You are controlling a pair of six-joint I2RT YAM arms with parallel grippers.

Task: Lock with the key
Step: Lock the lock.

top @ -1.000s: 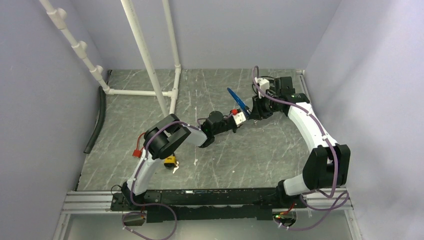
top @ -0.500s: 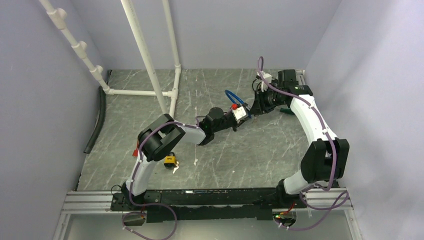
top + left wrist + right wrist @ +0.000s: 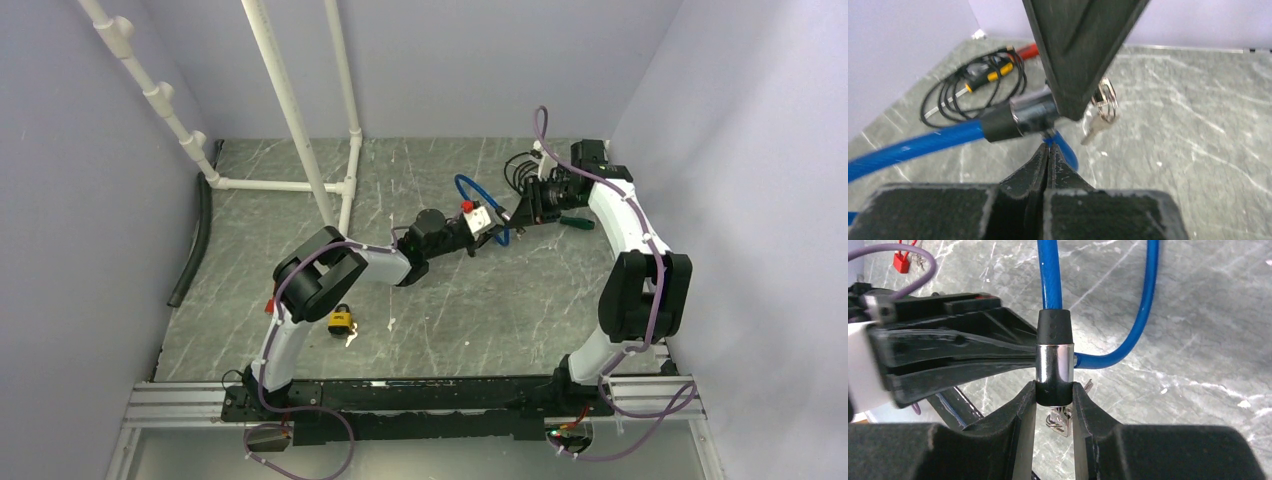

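Lock barrel (image 3: 1054, 357) clamped in the right pincer (image 3: 1054, 392) above the tabletop (image 3: 1208, 340), keys (image 3: 1060, 421) dangling on a ring just behind its fingertips, left pincer (image 3: 1048, 155) pressed together, tips at the barrel's chrome band, blue cable (image 3: 1143, 315) looping away beyond, black wire coil (image 3: 955, 95) farther off

What the closed left fingers (image 3: 1040, 165) pinch at their tips cannot be told. One of the right fingers (image 3: 1078, 50), a blur just above them, covers the far end of the chrome-and-black lock barrel (image 3: 1028, 112). The blue plastic-coated cable (image 3: 913, 146) runs off the picture's edge. The small silver key ring (image 3: 1057, 421) is in plain view just past the right fingers, at the barrel's far end.
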